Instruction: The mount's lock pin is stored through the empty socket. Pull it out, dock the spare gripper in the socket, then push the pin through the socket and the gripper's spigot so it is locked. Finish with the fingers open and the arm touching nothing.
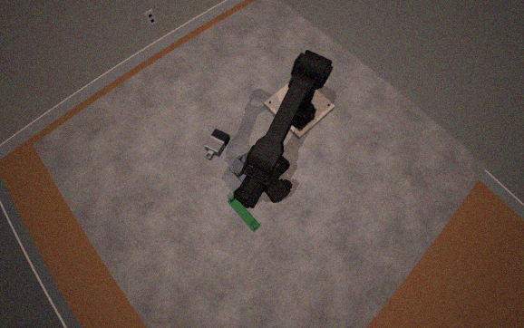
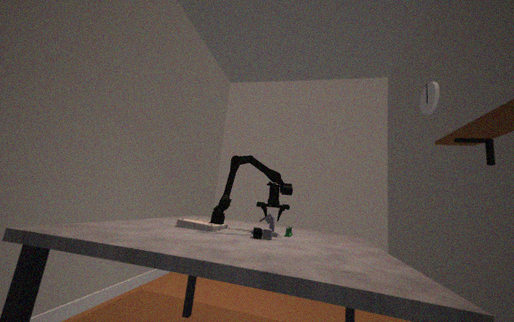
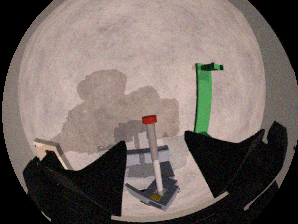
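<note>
My gripper (image 3: 154,140) (image 2: 271,214) is open and hangs above the grey mount (image 3: 148,192) (image 1: 236,166) (image 2: 269,221). The lock pin (image 3: 150,129), white with a red head, sticks through the mount's socket and lies between my spread fingers without touching them. The spare gripper (image 1: 217,141) (image 2: 261,233), a black and light-grey block, lies on the table to the left of the mount, apart from it. In the overhead view my arm hides most of the mount and the pin.
A flat green strip (image 1: 243,214) (image 3: 202,99) (image 2: 288,231) lies on the table just past the mount. The arm's base stands on a pale wooden plate (image 1: 324,109) (image 2: 196,223). The grey table (image 1: 363,226) reaches far on all sides.
</note>
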Controlling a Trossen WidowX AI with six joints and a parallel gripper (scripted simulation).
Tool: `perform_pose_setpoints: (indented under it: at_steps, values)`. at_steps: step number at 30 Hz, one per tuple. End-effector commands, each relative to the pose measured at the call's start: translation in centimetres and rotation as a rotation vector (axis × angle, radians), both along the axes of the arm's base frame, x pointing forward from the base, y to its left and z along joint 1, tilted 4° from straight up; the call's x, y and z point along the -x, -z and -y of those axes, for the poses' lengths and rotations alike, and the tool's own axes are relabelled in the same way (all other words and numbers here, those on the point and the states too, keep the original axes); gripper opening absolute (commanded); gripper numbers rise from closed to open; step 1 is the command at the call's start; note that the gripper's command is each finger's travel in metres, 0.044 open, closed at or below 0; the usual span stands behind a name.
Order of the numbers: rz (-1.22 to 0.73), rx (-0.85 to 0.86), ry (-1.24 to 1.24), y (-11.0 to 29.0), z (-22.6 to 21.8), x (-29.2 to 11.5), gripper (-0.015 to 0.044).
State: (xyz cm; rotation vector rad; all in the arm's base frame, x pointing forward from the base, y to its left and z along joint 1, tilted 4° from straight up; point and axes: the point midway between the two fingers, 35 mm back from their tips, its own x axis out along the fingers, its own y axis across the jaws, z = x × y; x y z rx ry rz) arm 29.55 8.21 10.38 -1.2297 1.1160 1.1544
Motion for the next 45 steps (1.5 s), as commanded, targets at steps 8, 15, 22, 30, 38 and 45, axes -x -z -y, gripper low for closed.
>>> perform_pose_setpoints:
  at_steps: [8,15,22,30,38,45]
  values:
    - [-0.009,-0.003,0.001,1.9,0.0,0.0,0.03]
    - [-0.009,-0.003,0.001,2.7,0.0,0.0,0.03]
    - [-0.009,-0.003,0.001,2.7,0.0,0.0,0.0221]
    - [-0.009,-0.003,0.001,2.7,0.0,0.0,0.0011]
    - [-0.009,-0.003,0.001,2.7,0.0,0.0,0.0]
    - [-0.015,-0.084,0.004,2.2,-0.2,0.0,0.0]
